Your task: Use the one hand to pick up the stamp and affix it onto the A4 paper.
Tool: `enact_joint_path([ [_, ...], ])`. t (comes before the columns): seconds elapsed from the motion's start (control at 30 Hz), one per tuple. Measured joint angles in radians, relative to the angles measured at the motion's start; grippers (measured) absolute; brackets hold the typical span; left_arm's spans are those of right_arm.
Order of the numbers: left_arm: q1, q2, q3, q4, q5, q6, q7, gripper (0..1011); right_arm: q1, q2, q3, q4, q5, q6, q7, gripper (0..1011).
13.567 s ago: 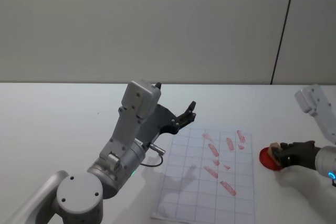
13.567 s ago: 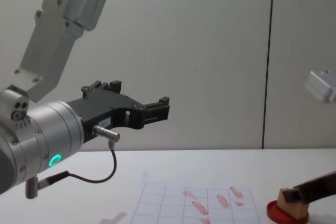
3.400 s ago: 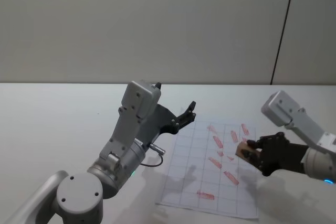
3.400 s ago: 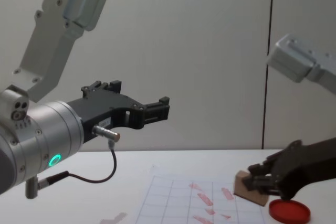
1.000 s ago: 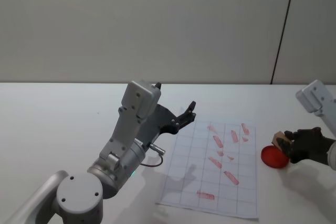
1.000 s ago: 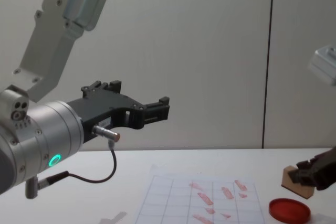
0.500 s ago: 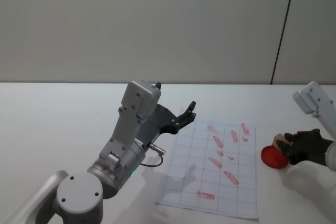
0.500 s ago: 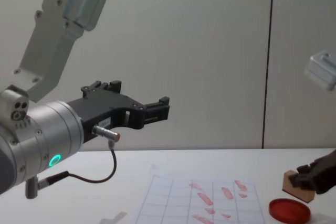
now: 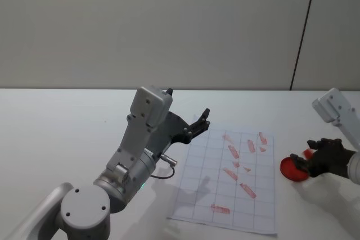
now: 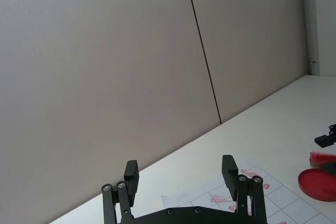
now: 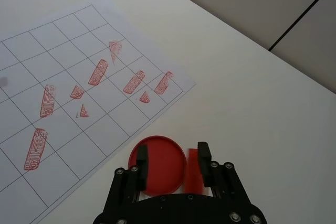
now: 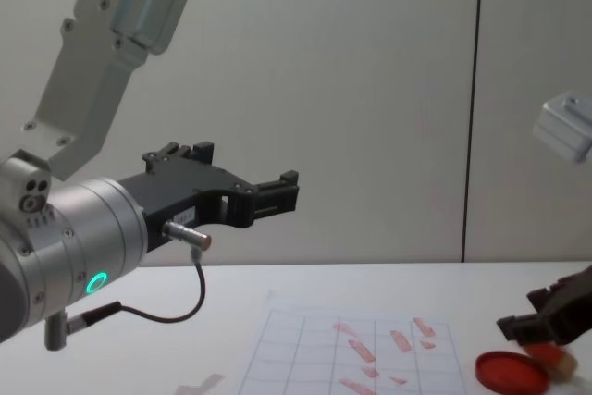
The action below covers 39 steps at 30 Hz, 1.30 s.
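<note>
The right claw (image 9: 311,158) sat low at the right edge of the head view, over the table (image 9: 67,122) just right of the paper (image 9: 225,195). Its fingers (image 11: 203,156) stood apart, and the stamp (image 11: 194,174) lay between them with its red face up, looking set down rather than clamped. In the right wrist view the stamp showed as a red strip in the lower middle of the frame, right beside the round ink pad (image 11: 157,161) and apparently touching its rim. Its long side ran roughly in line with the claw's reach, so the fingers flanked its narrow width. In the chest view the stamp (image 12: 552,358) appeared at the lower right, just under the claw and beside the pad.

The paper lay to the left of the claw in the head view, its nearest edge just beyond the pad. The printed marks (image 9: 233,151) were mostly in its upper right part, while the lower squares were mostly blank.

The left claw (image 9: 198,123) hung parked and open in mid-air, left of the paper's upper edge, well away from the stamp. The right arm was clearly the nearer one for any regrasp.
</note>
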Motion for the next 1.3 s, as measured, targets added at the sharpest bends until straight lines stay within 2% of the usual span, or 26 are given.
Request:
enact_joint_path([
  [0.03, 0.000, 0.000, 0.000, 0.000, 0.000, 0.000, 0.000, 1002, 0.000, 0.000, 0.000, 0.000, 0.000, 0.000, 0.000, 570],
  [0.07, 0.000, 0.000, 0.000, 0.000, 0.000, 0.000, 0.000, 1002, 0.000, 0.000, 0.000, 0.000, 0.000, 0.000, 0.000, 570],
  [0.37, 0.000, 0.000, 0.000, 0.000, 0.000, 0.000, 0.000, 1002, 0.001, 0.000, -0.001, 0.000, -0.004, -0.003, 0.001, 850],
  [0.57, 0.000, 0.000, 0.000, 0.000, 0.000, 0.000, 0.000, 1002, -0.001, 0.003, -0.001, -0.012, -0.019, -0.036, 0.001, 998],
  [0.9, 0.000, 0.000, 0.000, 0.000, 0.000, 0.000, 0.000, 1002, -0.009, 0.015, 0.001, -0.049, -0.054, -0.119, -0.007, 1001],
  [1.1, 0.000, 0.000, 0.000, 0.000, 0.000, 0.000, 0.000, 1002, -0.022, 0.031, 0.003, -0.087, -0.074, -0.203, -0.011, 1001],
  [1.3, 0.000, 0.000, 0.000, 0.000, 0.000, 0.000, 0.000, 1002, -0.044, 0.051, 0.006, -0.126, -0.070, -0.279, -0.013, 1001],
])
